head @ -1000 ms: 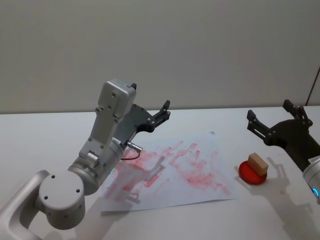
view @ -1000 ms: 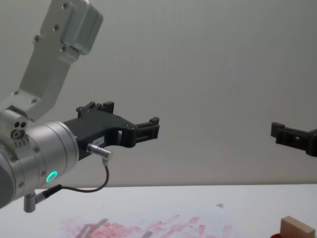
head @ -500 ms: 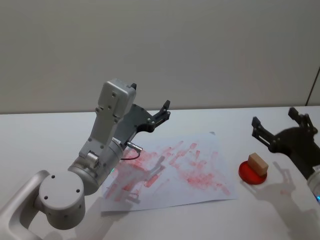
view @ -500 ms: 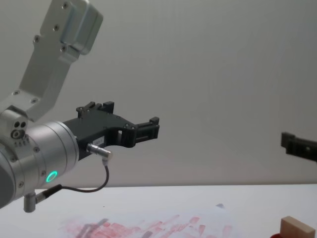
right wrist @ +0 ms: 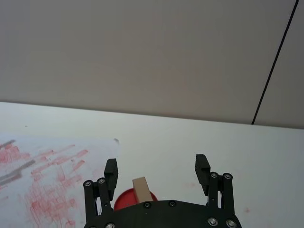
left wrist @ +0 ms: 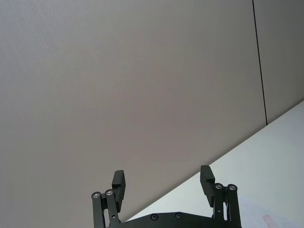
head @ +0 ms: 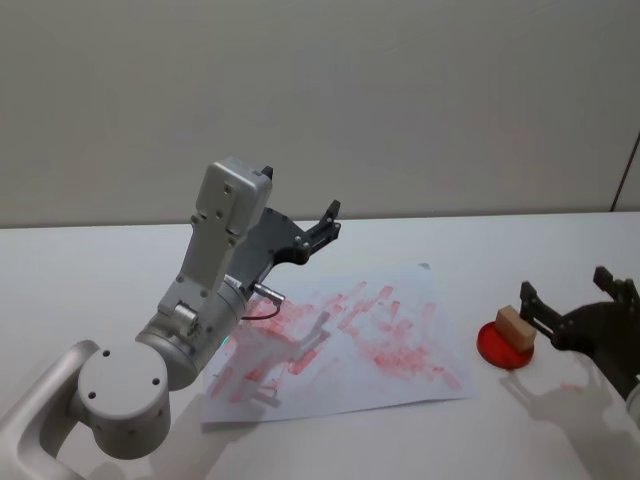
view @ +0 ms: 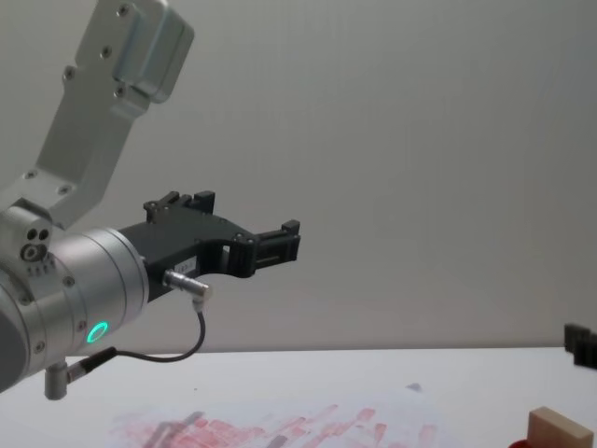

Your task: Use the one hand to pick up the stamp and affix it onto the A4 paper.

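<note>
The stamp (head: 514,327), a small pale wood block, stands tilted on a red round disc (head: 503,348) to the right of the A4 paper (head: 350,340), which is covered in red prints. My right gripper (head: 565,284) hovers low just right of the stamp, open and holding nothing. In the right wrist view the stamp (right wrist: 141,189) shows between the spread fingers of this gripper (right wrist: 156,165), nearer one finger and untouched. The left gripper (head: 328,217) hangs raised over the paper's far left part, open (left wrist: 161,178) and holding nothing.
The white table (head: 80,270) runs up to a plain grey wall. The left arm's silver body (head: 200,300) rises over the paper's left side. Bare tabletop lies in front of and behind the red disc (right wrist: 124,199).
My right gripper has dropped toward the table and drawn back to the right, ending low beside the stamp. The left arm, stamp and paper have not moved.
</note>
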Tool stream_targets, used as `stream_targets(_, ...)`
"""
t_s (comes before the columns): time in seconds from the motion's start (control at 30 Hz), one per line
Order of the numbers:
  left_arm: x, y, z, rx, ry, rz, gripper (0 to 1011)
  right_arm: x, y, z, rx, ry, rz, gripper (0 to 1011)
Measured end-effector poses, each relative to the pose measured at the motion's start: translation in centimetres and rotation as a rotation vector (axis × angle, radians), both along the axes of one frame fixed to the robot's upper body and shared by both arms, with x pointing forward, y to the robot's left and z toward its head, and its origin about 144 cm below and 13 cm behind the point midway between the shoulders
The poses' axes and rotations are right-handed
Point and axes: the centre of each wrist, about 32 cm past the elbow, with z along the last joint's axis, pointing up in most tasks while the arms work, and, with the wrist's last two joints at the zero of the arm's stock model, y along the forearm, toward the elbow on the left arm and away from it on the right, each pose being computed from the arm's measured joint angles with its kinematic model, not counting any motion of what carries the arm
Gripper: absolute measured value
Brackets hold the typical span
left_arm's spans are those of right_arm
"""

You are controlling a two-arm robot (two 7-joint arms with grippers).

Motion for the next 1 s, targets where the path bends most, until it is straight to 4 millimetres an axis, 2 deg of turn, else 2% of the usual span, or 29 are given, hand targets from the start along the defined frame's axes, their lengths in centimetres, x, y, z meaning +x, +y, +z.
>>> stream_targets(0.27,0.0,0.0,0.0,0.0,0.0,0.0,1001,0.5,0.1,-0.4,-0.031,0.07,-0.008,1001)
stream_targets(1.0,0.0,0.0,0.0,0.0,0.0,0.0,1001,3.6,1.1,-2.1,-0.081,0.215,0.056,1001)
